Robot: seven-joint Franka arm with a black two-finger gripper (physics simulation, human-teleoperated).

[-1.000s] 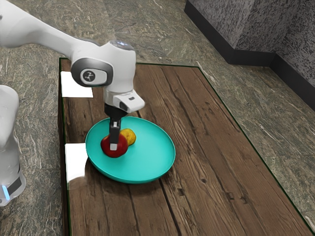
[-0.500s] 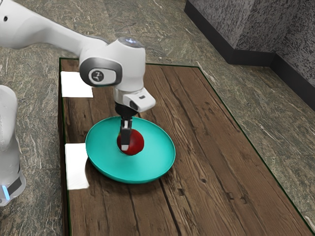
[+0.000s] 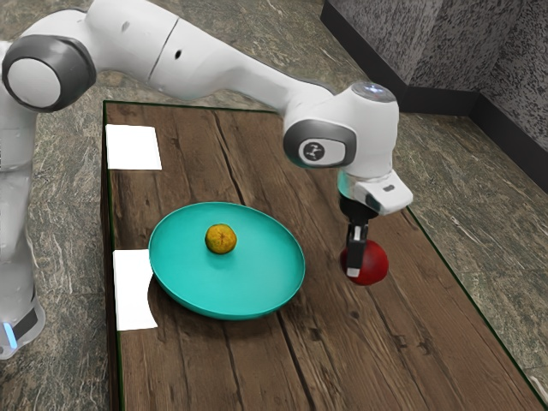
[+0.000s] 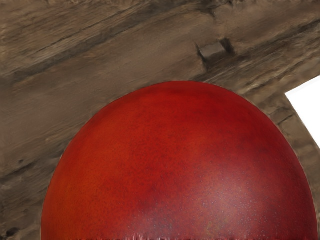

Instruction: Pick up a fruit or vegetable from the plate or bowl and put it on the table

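Observation:
In the exterior view my gripper is over the wooden table, beyond the plate toward the exterior view's right. It is shut on a round red fruit, which bulges out past the near finger; the far finger is hidden. How high the fruit hangs above the wood I cannot tell. The same red fruit looms large in the wrist view, with wood grain behind it. A small orange-yellow fruit lies inside the turquoise plate.
Two white rectangles, one far and one near, lie along the table edge closest to the arm's base. The table's long far edge runs diagonally past the hand, with stone-like floor beyond it.
My hand has carried the red fruit from over the plate toward the exterior view's right, clear of the rim. The orange-yellow fruit stayed in the plate and is now uncovered.

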